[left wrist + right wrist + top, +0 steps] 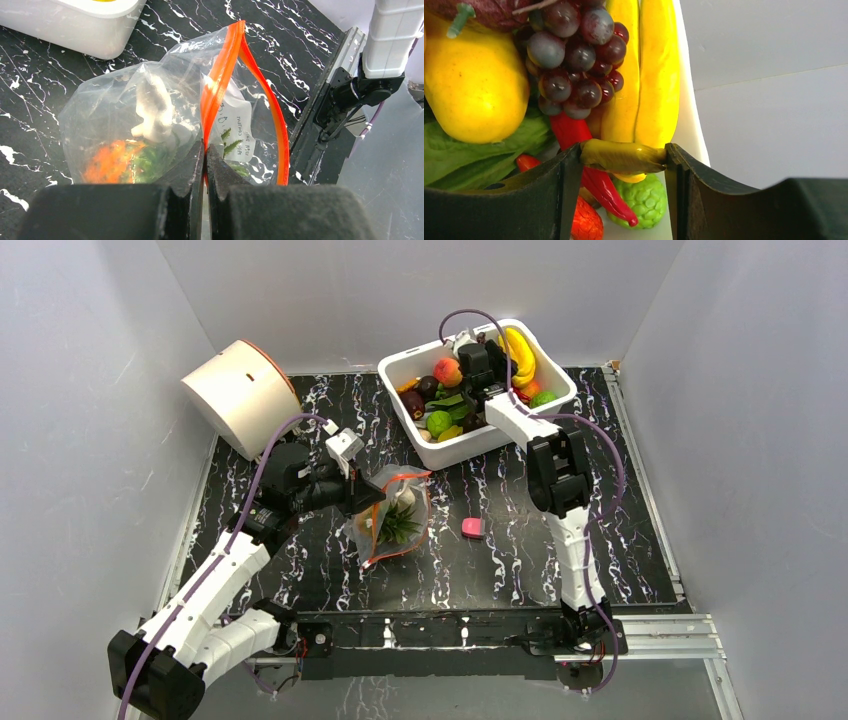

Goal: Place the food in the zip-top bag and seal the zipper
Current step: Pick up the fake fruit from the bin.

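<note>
Fetching food: in the white rectangular plastic bin (470, 445), the right gripper (623, 157) pinches the glossy yellow banana bunch (659, 75) by its stem. Near the bin, the left gripper (205, 150) clamps the red-orange zipper (222, 75) of the clear zip-top bag (110, 110). Next: lift, carry bagward.

You get bright, even light from overhead; shadows on the table (480, 575) are soft. From the left wrist, the zip-top bag (115, 105) shows white glare (its contents look hazy), and the left fingers (100, 210) are dark and blurred. From the right wrist, the olive-yellow food piece (623, 156) gleams, and the grapes (574, 55) look sharp.
</note>
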You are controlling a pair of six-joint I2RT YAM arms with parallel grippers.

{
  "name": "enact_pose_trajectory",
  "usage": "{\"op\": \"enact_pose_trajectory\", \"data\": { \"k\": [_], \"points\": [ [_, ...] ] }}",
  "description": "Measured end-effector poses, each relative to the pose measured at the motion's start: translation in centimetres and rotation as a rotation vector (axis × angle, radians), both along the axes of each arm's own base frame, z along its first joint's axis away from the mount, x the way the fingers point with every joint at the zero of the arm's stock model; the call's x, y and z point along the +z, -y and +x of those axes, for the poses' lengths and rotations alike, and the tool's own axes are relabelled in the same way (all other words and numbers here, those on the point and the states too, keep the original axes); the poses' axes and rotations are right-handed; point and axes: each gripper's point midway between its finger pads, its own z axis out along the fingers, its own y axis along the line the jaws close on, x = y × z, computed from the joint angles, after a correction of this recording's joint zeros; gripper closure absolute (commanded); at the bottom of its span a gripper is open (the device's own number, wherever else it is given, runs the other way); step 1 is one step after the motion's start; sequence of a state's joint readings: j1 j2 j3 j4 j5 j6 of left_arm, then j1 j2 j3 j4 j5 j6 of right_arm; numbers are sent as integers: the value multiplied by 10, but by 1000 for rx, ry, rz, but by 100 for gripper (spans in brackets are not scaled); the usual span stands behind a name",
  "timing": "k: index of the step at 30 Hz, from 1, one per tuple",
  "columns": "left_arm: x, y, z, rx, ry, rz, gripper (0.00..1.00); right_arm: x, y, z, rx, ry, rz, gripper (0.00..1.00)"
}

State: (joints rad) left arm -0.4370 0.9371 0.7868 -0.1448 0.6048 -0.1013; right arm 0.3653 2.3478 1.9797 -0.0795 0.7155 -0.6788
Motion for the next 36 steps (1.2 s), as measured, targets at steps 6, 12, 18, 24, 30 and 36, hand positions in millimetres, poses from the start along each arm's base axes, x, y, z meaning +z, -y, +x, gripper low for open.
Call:
{"op": "enact_pose_trajectory", "data": {
  "k": [6, 12, 18, 24, 30, 36],
  "points": [
    [-1, -2, 2, 13, 6, 10, 100, 15, -1, -16, 2, -1, 19, 75],
    [-2, -7, 5, 47, 17, 30, 100, 57, -15, -40, 20, 44, 73, 78],
    [0, -9, 7, 75, 14, 26, 100, 96, -34, -66, 58, 74, 190, 81],
    [-1, -12, 18, 139, -18, 34, 100, 127, -42, -97, 88, 80, 358, 81],
    [26, -22, 42, 257, -11, 75, 100, 151, -49, -140, 141, 73, 519, 83],
    [63, -45, 62, 390, 74, 155, 100, 179, -58, -190, 236, 87, 693, 83]
  ]
}}
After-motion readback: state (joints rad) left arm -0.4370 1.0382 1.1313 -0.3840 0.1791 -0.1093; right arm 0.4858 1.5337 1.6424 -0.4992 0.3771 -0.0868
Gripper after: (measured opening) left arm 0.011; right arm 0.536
